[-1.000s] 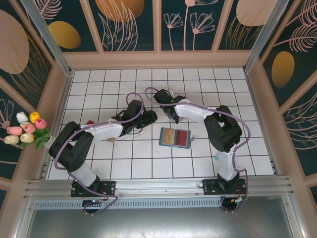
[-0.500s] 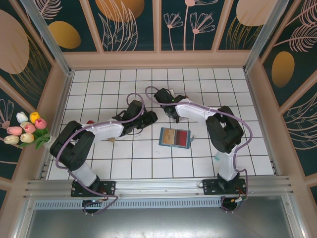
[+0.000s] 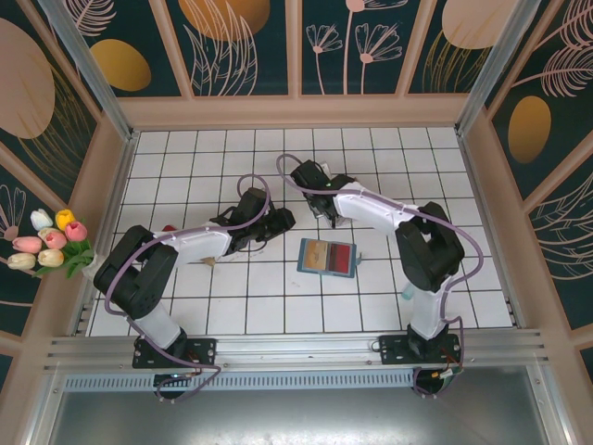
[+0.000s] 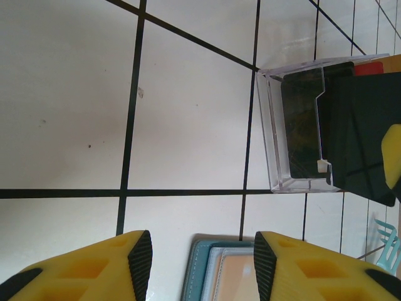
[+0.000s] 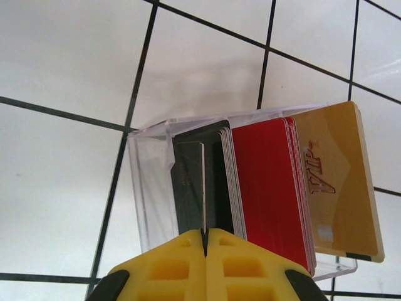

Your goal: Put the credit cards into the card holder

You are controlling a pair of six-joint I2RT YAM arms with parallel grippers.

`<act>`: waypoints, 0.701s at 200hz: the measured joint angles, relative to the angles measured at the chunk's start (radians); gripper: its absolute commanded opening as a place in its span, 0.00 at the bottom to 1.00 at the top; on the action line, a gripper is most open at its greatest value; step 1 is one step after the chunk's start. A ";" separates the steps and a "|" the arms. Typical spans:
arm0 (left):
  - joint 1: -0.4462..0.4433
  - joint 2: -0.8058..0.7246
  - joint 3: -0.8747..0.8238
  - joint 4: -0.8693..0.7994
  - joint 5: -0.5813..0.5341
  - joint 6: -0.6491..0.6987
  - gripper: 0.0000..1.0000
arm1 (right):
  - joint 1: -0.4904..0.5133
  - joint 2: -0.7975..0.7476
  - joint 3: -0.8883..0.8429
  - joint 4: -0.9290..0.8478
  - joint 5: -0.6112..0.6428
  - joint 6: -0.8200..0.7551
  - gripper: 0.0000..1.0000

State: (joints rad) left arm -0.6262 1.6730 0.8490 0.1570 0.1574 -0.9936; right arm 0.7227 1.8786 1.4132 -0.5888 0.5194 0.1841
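right end effector [image 5: 205, 241] | pinching black card [image 5: 191, 182] | in clear rack [image 5: 147, 188]

The flat teal folding card holder [image 3: 326, 257] lies on the white tiled counter [image 3: 232, 306], nearer the arm bases than the small clear plastic rack [image 5: 150, 188]. In the rack stand thin plastic credit cards [image 5: 263, 157]. Seen from the right wrist, the black card [image 5: 188, 182] is leftmost, the red cards [image 5: 269, 207] are in the middle and the tan card [image 5: 341, 182] is rightmost.

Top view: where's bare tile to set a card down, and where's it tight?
Free: the far tile rows along the back wall; the near strip between card holder and the arm bases. Crowded: mid-table, where left gripper, right gripper, clear rack and card holder sit close.
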 measured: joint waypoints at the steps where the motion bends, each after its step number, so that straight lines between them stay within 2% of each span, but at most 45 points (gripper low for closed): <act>1: 0.000 0.000 0.000 0.000 0.000 0.000 0.50 | 0.000 -0.001 0.000 0.000 -0.002 0.002 0.04; 33: 0.000 0.000 0.000 0.000 0.008 0.000 0.50 | 0.000 -0.062 -0.005 -0.006 -0.060 0.076 0.00; 54: 0.000 0.000 0.000 0.005 0.028 0.001 0.51 | 0.000 -0.169 -0.060 0.008 -0.101 0.137 0.00; 102: -0.006 0.000 -0.029 0.047 0.098 0.006 0.52 | 0.011 -0.518 -0.348 0.085 -0.172 0.354 0.00; 140: -0.053 0.000 -0.037 0.050 0.128 0.016 0.52 | 0.071 -0.607 -0.529 0.091 -0.196 0.510 0.00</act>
State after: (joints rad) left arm -0.6796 1.6730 0.8116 0.2070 0.2852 -0.9775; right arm 0.7933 1.2720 0.8841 -0.4980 0.3233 0.6937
